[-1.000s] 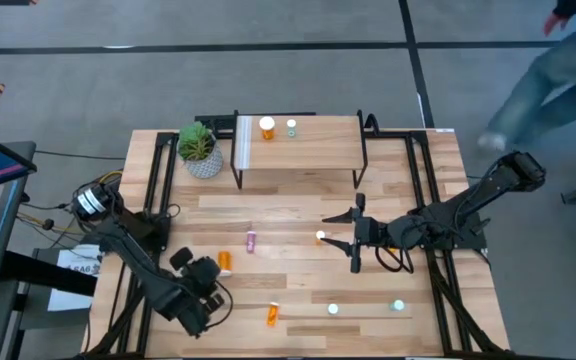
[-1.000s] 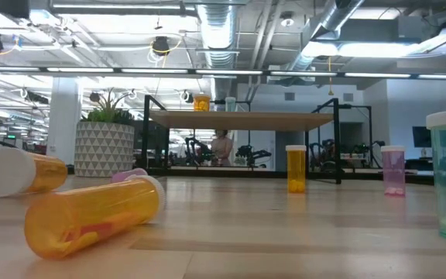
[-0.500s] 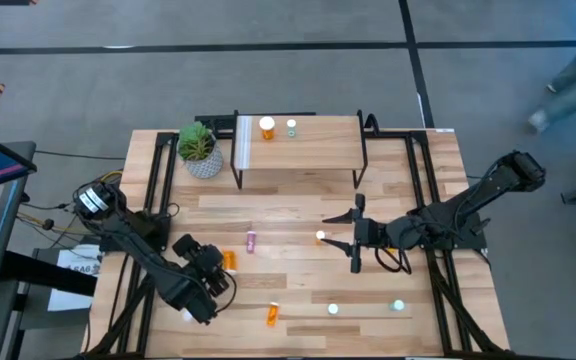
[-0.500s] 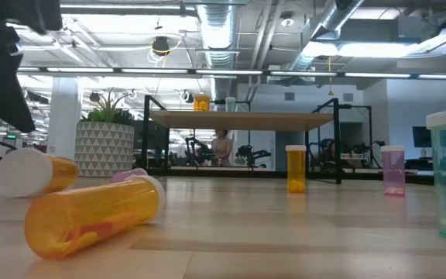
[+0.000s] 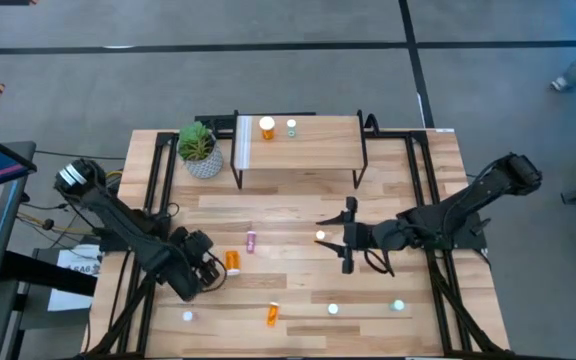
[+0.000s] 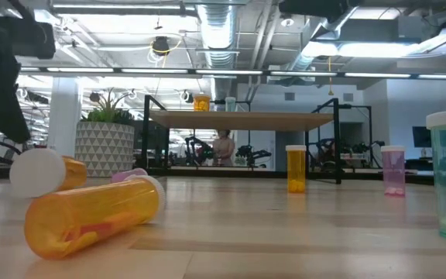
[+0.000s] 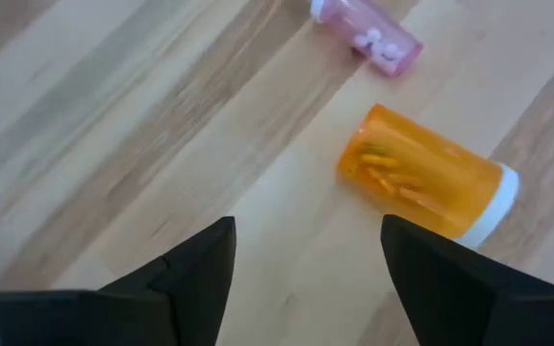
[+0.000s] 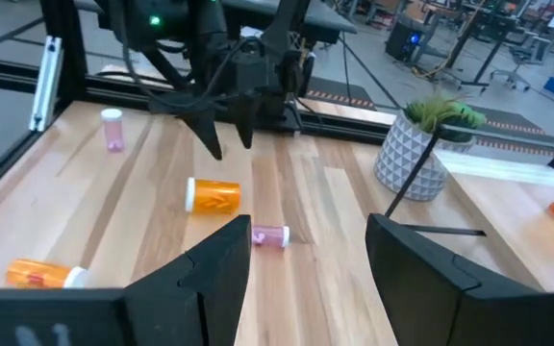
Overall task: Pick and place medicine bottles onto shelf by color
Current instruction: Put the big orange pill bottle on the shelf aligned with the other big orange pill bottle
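Beside the orange bottle (image 7: 427,185), left hand (image 7: 306,258) open.

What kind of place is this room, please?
Probably a robotics lab or workshop: exposed ceiling ducts and strip lights overhead, other black metal rigs standing in the background, and two robot arms at a wooden table.

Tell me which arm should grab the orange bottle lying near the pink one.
Left. The left gripper, open, sits right beside the orange bottle; the right gripper is across the table by an upright bottle.
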